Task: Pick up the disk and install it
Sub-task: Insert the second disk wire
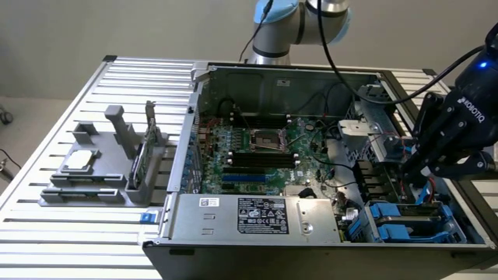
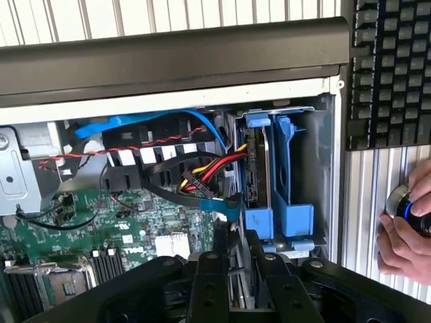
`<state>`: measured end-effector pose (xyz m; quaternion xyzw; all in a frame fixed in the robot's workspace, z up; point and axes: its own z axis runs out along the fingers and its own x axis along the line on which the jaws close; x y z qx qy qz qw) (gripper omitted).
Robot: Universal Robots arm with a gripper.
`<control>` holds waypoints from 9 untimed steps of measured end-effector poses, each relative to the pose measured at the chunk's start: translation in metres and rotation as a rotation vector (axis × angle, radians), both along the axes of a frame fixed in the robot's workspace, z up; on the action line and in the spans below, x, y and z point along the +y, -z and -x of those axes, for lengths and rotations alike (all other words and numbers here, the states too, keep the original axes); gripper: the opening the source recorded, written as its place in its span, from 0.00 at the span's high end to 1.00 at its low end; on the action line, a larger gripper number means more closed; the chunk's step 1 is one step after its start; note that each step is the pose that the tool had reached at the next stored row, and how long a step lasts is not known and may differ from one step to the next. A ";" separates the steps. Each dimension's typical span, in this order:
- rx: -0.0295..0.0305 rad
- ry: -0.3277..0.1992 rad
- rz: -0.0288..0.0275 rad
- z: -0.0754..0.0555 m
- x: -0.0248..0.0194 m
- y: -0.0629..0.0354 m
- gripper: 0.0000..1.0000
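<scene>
My black gripper (image 1: 416, 169) hangs over the drive bay at the exterior view's right end of the open computer case (image 1: 272, 70). In the wrist view its fingers (image 2: 209, 269) stand close together, part open, with no disk held between them. A cable's blue end (image 2: 259, 225) shows just beyond the fingertips. The disk sits between the blue plastic bay frames (image 2: 289, 175), inside the bay. None of the disk is hidden by the fingers.
Red, yellow and blue cables (image 2: 202, 171) crowd the bay's side. The motherboard (image 1: 257, 151) and power supply (image 1: 257, 216) fill the case. A grey fixture (image 1: 93, 175) holds a silver chip (image 1: 81, 160) and a green card (image 1: 144, 157). A hand (image 2: 404, 229) rests on a round knob beside a keyboard (image 2: 390, 67).
</scene>
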<state>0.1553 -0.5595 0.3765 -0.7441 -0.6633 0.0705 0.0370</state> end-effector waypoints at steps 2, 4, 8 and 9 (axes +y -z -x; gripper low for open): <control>0.0000 0.005 0.0043 -0.002 0.0004 0.0000 0.75; 0.0000 0.007 0.0072 -0.004 0.0009 0.0000 0.75; 0.0000 0.010 0.0085 -0.008 0.0012 0.0000 0.75; 0.0000 0.010 0.0085 -0.008 0.0012 0.0001 0.75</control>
